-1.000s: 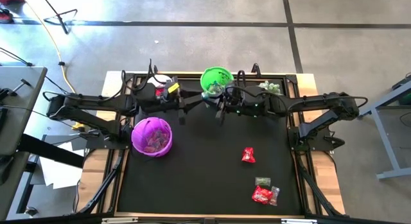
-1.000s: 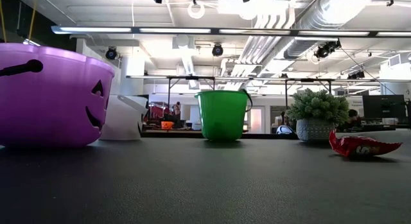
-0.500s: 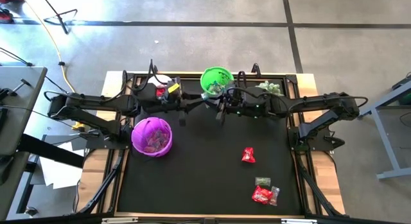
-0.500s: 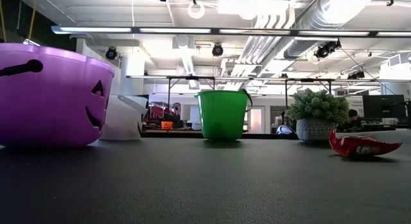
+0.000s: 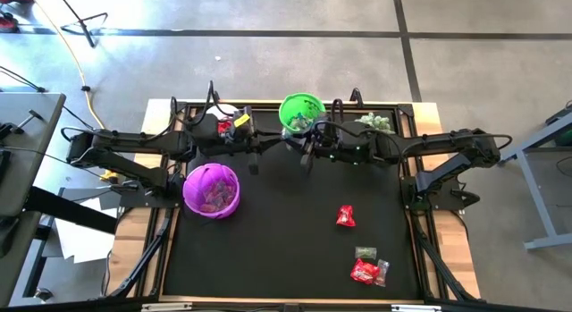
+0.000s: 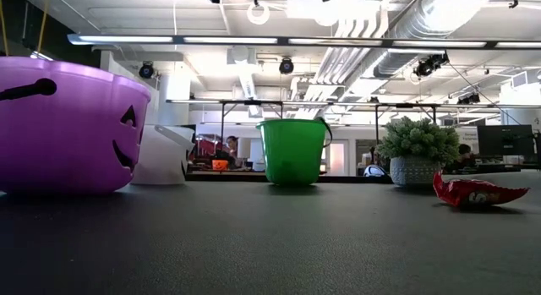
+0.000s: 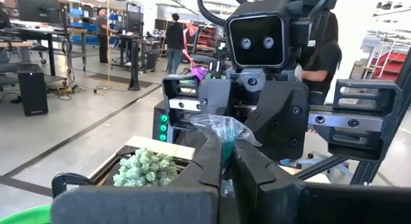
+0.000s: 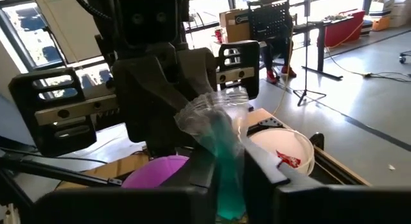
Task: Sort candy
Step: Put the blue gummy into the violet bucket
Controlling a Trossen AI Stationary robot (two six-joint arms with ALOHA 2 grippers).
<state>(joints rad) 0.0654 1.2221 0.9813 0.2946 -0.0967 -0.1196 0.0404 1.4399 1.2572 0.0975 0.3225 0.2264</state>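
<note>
A small candy with a green body and a clear crinkled wrapper end (image 7: 221, 129) (image 8: 218, 131) hangs in the air between my two grippers, over the far middle of the table beside the green bucket (image 5: 301, 111). My left gripper (image 5: 290, 143) (image 7: 228, 150) reaches in level from the table's left and is shut on the candy. My right gripper (image 5: 306, 149) (image 8: 228, 163) reaches in level from the right, facing the left one, with the same candy between its fingers. More candy lies on the mat: a red piece (image 5: 346, 216) and a small cluster (image 5: 368, 269). My left gripper pinches the candy's green body (image 7: 226, 153) between its two fingers, coming level from the table's left. The clear wrapper end (image 7: 218, 124) sticks out past the fingertips. The candy is clear of the table. My right gripper has the green body (image 8: 229, 179) between its two fingers, coming level from the table's right. The clear end (image 8: 204, 115) sticks out toward the left gripper. The candy is lifted clear of the table.
A purple pumpkin bucket (image 5: 212, 189) holding candy stands at the left. A white bucket (image 8: 282, 150) sits at the far left and a spiky pale-green plant in a pot (image 5: 375, 122) at the far right. The dark mat's middle (image 5: 286, 231) lies bare.
</note>
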